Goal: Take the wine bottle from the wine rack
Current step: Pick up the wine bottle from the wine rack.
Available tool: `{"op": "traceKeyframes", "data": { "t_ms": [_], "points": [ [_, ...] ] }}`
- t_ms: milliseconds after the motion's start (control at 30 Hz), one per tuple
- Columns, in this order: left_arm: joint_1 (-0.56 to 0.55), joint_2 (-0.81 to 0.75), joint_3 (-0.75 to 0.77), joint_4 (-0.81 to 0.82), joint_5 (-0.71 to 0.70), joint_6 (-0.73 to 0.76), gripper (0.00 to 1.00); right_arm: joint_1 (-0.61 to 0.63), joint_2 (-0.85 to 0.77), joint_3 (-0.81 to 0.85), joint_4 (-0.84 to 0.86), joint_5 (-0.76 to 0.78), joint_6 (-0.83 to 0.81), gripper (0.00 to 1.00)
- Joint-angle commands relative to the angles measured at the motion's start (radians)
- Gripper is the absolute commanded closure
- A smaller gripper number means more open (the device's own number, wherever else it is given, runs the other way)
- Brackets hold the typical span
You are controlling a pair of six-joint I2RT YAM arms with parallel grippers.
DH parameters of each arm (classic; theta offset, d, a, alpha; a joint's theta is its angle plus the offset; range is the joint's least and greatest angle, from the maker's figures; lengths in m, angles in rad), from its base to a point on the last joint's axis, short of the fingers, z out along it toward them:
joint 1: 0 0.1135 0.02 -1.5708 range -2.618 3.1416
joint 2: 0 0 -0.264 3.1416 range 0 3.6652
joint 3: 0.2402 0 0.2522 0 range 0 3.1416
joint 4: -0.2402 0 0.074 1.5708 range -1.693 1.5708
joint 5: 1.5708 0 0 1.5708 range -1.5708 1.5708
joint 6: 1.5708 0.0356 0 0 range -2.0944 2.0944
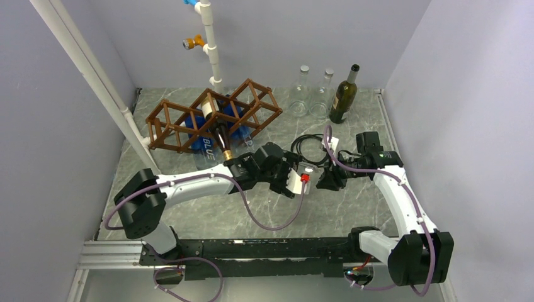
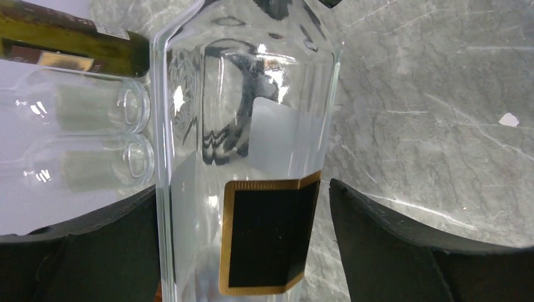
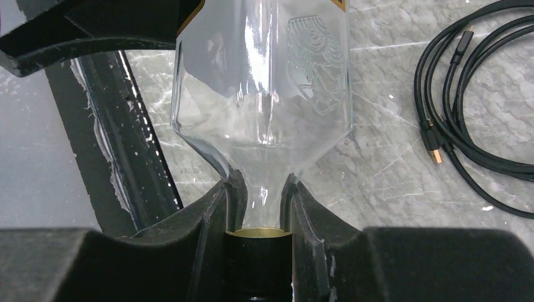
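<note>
Two claws meet on one clear wine bottle (image 3: pixel 264 82) near the middle of the grey marbled counter (image 1: pixel 252 214). It is well apart from the wine rack (image 1: pixel 208 94), which stands toward the back left.

The right claw (image 3: pixel 261 201) is clamped narrow on the bottle's neck, just above a dark cap (image 3: pixel 258 251) with a gold rim. Its fingers (image 3: pixel 214 214) press the glass from both sides.

The left claw (image 2: pixel 242 207) stands wide around the bottle's body, level with a black label (image 2: pixel 267 236) edged in gold. A thin strip of counter shows between the glass and one finger (image 2: pixel 390 251). The other finger looks to be against the glass, though the reflections make that hard to judge.

The rack's brown lattice holds a dark bottle (image 1: pixel 217 129) with a white label in a middle cell. Blue bottles (image 1: pixel 203 143) lie in the cells beside it.

Two clear glass bottles (image 1: pixel 300 94) stand upright at the back of the counter. A dark green bottle (image 1: pixel 344 97) stands just beside them on the right.

A black cable (image 3: pixel 466 113) lies coiled on the counter near the right claw.
</note>
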Motion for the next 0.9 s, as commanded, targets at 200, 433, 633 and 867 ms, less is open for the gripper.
{"op": "traceKeyframes", "data": {
  "t_ms": [200,433,633,867],
  "points": [
    [-0.007,0.086,0.138,-0.121,0.042,0.022,0.35,-0.004,0.027,0.042,0.000,-0.185,-0.093,1.00],
    [-0.007,0.089,0.148,-0.147,0.046,0.004,1.00,-0.003,0.075,0.070,-0.052,-0.191,-0.135,1.00],
    [-0.003,0.046,0.100,-0.072,0.077,-0.073,1.00,-0.003,0.074,0.076,-0.061,-0.180,-0.149,0.56],
    [-0.001,0.011,0.030,0.036,0.117,-0.151,1.00,-0.002,0.067,0.098,-0.093,-0.157,-0.169,0.24]
  ]
}}
